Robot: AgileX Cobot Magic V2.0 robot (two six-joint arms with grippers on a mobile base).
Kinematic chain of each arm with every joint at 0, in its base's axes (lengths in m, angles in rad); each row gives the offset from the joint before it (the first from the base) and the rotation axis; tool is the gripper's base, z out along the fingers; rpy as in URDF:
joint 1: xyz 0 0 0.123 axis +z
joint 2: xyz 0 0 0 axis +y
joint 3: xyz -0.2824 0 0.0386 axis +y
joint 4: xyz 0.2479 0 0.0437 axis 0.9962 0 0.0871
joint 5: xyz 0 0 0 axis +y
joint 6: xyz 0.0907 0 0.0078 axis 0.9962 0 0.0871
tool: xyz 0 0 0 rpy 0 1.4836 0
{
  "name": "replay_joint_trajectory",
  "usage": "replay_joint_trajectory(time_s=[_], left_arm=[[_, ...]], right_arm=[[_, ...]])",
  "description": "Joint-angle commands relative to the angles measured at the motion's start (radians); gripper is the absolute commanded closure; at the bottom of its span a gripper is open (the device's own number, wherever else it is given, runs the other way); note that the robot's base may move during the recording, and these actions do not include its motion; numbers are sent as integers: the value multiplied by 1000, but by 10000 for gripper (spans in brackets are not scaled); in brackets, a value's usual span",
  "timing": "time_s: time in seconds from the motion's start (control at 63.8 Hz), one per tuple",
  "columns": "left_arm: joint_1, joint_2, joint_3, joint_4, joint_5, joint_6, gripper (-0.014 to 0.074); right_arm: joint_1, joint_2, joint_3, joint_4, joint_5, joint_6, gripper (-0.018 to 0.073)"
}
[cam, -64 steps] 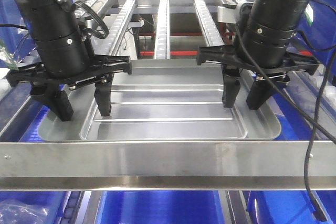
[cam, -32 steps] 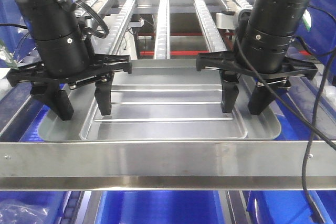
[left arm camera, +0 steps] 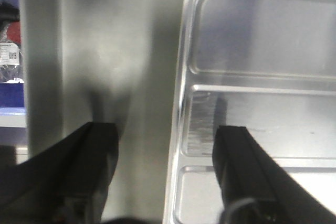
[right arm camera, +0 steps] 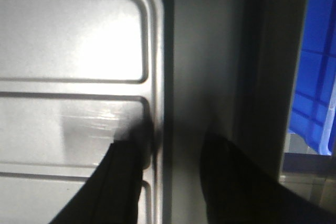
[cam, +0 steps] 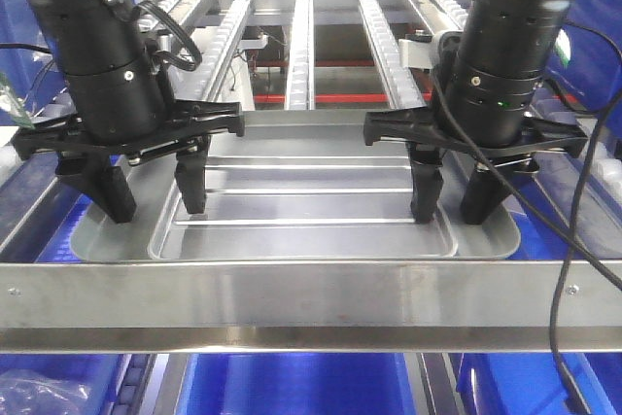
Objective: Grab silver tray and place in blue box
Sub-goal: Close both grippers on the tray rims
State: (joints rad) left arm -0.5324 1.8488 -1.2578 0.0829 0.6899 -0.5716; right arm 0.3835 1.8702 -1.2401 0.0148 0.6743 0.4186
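Left gripper (cam: 155,203) and right gripper (cam: 453,209) gape wide, each straddling one side rim of the tray (cam: 311,203), poised to pinch both ends.

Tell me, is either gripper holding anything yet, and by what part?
Nothing held. Left gripper and right gripper are open, each straddling a side rim of the silver tray.

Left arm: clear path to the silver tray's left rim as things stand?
Probably yes. The left gripper is open and straddles the left rim of the silver tray, one finger inside, one outside, with nothing between them but the rim.
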Motion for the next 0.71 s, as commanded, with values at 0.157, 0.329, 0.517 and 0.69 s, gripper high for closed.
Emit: replay_joint_trajectory(time_s=[0.157,0.329,0.517,0.69], left_arm=[[-1,-45,-30,8,-18,-11,325],[-1,-45,-30,8,-18,-9,461],[-1,-45,-30,8,-14,-5,549],[-1,-45,-30,8,-14,-5,573]], right_arm=[[1,-38,-26,2,-22,-10,165],[1,-38,-26,2,-26,-10,165],[1,-38,-26,2,-27,-10,165],[1,-38,-26,2,-27,-10,165]])
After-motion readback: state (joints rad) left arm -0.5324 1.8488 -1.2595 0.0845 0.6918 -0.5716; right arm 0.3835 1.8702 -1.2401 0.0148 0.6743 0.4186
